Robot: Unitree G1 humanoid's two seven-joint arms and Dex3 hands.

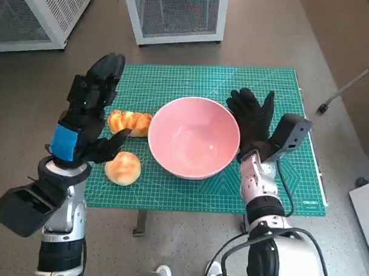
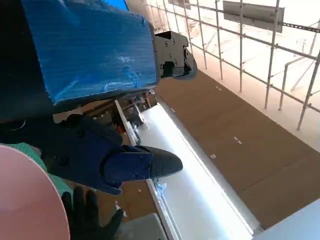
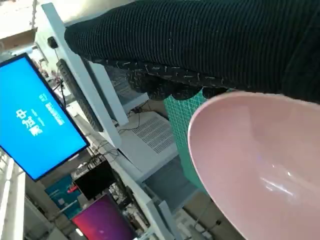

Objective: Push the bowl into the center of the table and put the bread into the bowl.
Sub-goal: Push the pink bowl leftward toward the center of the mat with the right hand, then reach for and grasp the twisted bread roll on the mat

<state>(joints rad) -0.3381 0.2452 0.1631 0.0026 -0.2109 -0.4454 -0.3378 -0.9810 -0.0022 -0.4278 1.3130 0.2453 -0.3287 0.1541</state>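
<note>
Left hand (image 1: pixel 85 119) hovering with fingers spread, gripping nothing, above a braided bread loaf (image 1: pixel 130 121) lying lengthwise left-to-right, round bun (image 1: pixel 123 167) sitting nearer the front edge, empty pink bowl (image 1: pixel 193 137) resting mid-mat, gloved right hand (image 1: pixel 252 119) spreading flat beside its right rim, holding nothing.

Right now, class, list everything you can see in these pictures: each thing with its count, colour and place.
Bowl: one, pink, empty, middle of the mat.
Braided bread: one, golden, left of the bowl.
Round bun: one, golden, nearer the table's front edge.
Cutting mat: one, green, covering the table.
Cabinets: two, white, on the floor beyond.
Monitors: at least two, one blue screen, one purple-red, right wrist view.
Left hand: black, blue-taped, above the breads.
Right hand: black glove, beside the bowl.
</note>
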